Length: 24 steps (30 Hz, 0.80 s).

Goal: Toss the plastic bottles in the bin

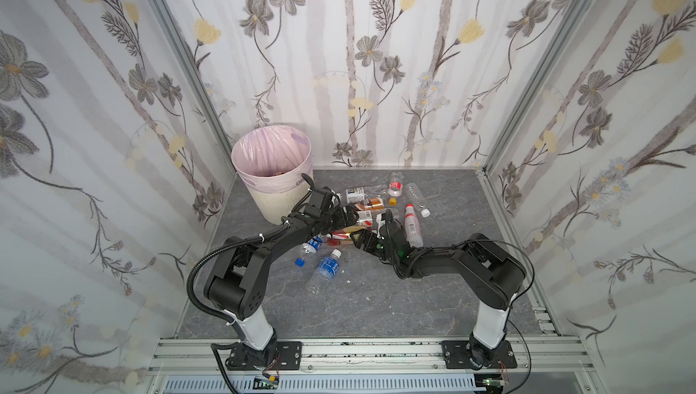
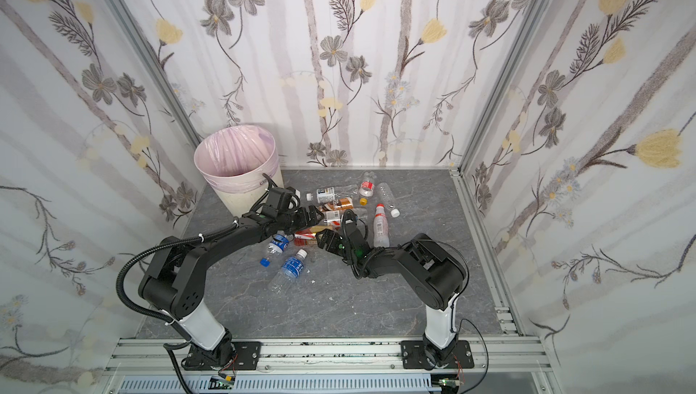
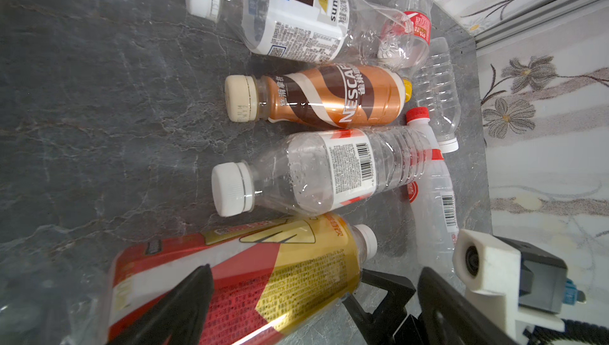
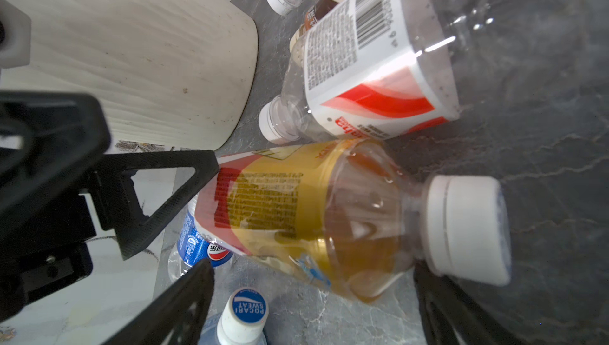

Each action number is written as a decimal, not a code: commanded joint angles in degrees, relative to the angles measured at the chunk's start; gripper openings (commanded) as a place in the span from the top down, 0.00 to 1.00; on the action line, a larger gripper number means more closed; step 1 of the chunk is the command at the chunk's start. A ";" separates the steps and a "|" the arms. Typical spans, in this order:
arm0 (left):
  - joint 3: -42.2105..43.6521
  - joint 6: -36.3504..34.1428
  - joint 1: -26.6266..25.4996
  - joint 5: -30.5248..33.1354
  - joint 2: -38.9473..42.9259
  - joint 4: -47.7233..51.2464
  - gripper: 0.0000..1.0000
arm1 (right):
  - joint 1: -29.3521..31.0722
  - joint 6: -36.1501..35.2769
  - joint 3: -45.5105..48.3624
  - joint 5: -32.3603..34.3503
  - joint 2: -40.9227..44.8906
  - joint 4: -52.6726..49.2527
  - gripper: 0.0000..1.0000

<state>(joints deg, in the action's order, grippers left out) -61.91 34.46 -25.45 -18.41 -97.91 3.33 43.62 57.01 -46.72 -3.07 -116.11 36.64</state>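
Two grippers straddle the same target. The red-and-gold bottle (image 4: 280,211) lies on its side on the table (image 1: 376,298), within the loose cluster of plastic bottles (image 1: 412,224) in front of the bin (image 1: 263,204).

Left gripper (image 3: 314,269): jaws spread wide, set around the label end of the body. No contact is visible.

Right gripper (image 4: 313,267): jaws apart, one on each side of the shoulder and neck. Contact cannot be confirmed. Neither gripper holds anything.

Governing relation: the bottle's long axis runs roughly along the line joining the two grippers. Its white cap (image 4: 461,228) points toward the right arm and its base toward the left arm. Each gripper spans the body roughly lengthwise, which is judged unsuitable for a grip across the width.

The bin stands in the far left corner, just beyond the left wrist and well apart from the right arm's base. The left arm is judged the nearer carrier.

Caution: only one gripper should close. A double grip on a thin, crushable body would likely deform it or stall the lift.
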 commanded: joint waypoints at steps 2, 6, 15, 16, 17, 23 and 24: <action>-0.84 0.22 -0.45 0.22 -0.79 1.58 0.00 | -0.44 2.53 0.26 0.69 -0.43 4.00 0.08; -1.63 -0.04 -1.39 0.27 -1.55 1.63 0.00 | -0.90 3.28 1.30 1.81 -0.17 4.67 0.09; -2.22 0.06 -2.15 1.17 -2.05 1.68 0.00 | -2.85 2.87 5.49 1.58 3.07 6.26 0.09; -2.18 0.00 -2.15 1.42 -1.98 1.70 0.00 | -3.16 2.59 5.75 1.52 3.69 6.08 0.09; -2.24 -0.07 -2.14 1.54 -1.95 1.68 0.00 | -3.43 2.12 6.08 1.49 4.24 6.07 0.09; -2.95 -0.34 -2.15 1.72 -1.76 1.82 0.00 | -5.33 1.91 6.00 1.39 5.27 5.48 0.08; -3.02 -0.37 -2.15 1.74 -1.78 1.79 0.00 | -5.53 2.19 5.65 1.05 4.96 5.37 0.08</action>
<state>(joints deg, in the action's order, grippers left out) -64.25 34.46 -27.66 -17.54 -99.94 4.97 38.52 59.27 -40.34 -2.20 -111.04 40.49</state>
